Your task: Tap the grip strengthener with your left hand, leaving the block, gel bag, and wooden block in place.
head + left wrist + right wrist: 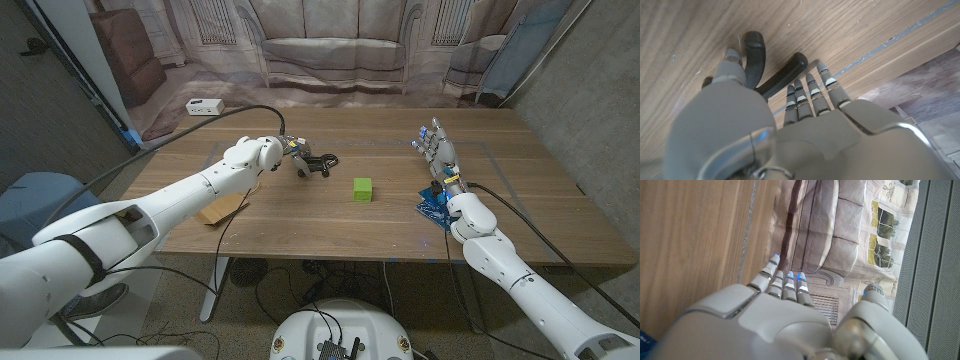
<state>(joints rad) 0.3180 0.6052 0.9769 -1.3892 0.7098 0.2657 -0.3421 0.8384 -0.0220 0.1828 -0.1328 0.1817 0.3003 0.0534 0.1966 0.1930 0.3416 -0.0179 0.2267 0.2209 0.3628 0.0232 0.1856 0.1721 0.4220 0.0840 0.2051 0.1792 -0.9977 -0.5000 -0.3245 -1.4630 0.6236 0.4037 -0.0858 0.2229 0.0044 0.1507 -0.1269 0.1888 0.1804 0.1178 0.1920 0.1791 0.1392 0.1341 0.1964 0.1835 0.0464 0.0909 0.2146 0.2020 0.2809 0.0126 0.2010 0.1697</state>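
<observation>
While the left hand (290,148) is hovering at it, fingers (810,95) extended and slightly apart, holding nothing, the grip strengthener (318,163) is lying at the table's (330,225) far left-centre: likely light, stiff, liable to skid; handles (782,75) are offering the tap point.

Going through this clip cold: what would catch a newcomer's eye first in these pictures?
First, the white left hand reached to mid-table, right at the black two-handled grip strengthener; the left wrist view shows its fingers over the dark handles. Next, the small bright green cube standing alone just right of it. Then the right hand, raised with fingers apart near the table's right side, above a blue gel bag.
</observation>
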